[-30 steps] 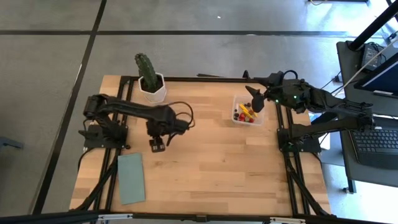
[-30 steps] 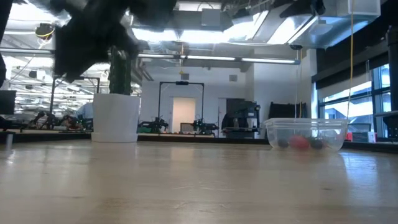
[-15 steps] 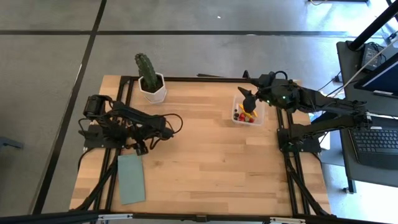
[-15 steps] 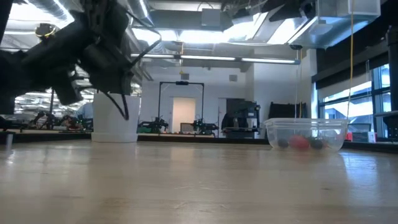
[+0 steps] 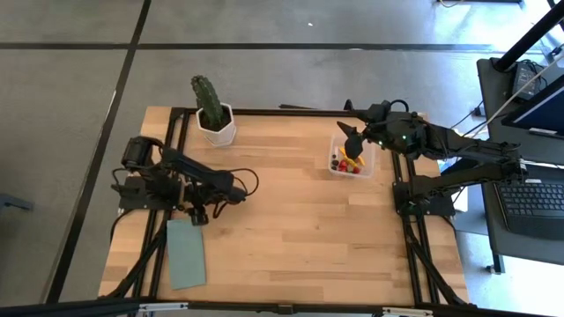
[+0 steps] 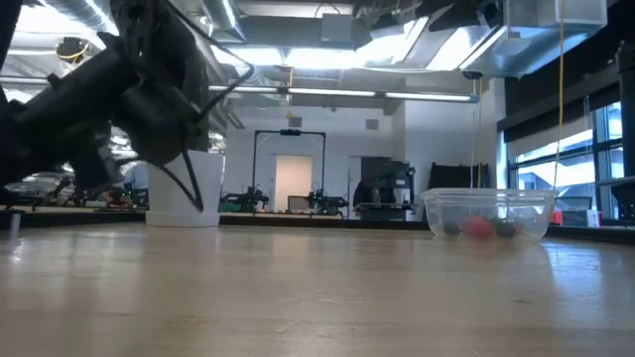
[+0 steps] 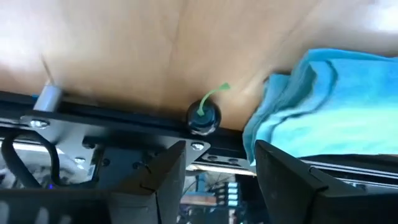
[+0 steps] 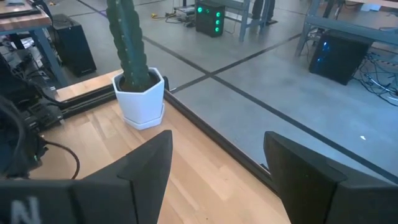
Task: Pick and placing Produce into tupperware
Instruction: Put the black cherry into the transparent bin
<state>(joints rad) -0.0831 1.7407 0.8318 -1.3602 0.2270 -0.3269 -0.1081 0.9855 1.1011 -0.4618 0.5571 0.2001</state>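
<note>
— Several pieces of produce (image 5: 345,160) are seen already inside the tupperware (image 5: 352,157) at the table's (image 5: 291,220) right edge; one small dark piece is seen loose by the rail near the green pad.

— Right gripper (image 5: 352,141) is held above it, fingers apart, empty. Left gripper (image 5: 198,214) is moving by the green pad (image 5: 186,252), fingers apart.

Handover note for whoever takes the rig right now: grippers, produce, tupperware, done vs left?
Left gripper: pulled in at the table's left edge by the green pad, jaws apart, nothing between them.
Right gripper: over the tupperware, jaws open, empty.
Produce: several pieces lie in the tupperware, at the table's right beside the right arm's base.
Done: every piece visible from above is in the container.
Left: one small dark piece with a green stem sits at the table's edge rail near the pad.
</note>
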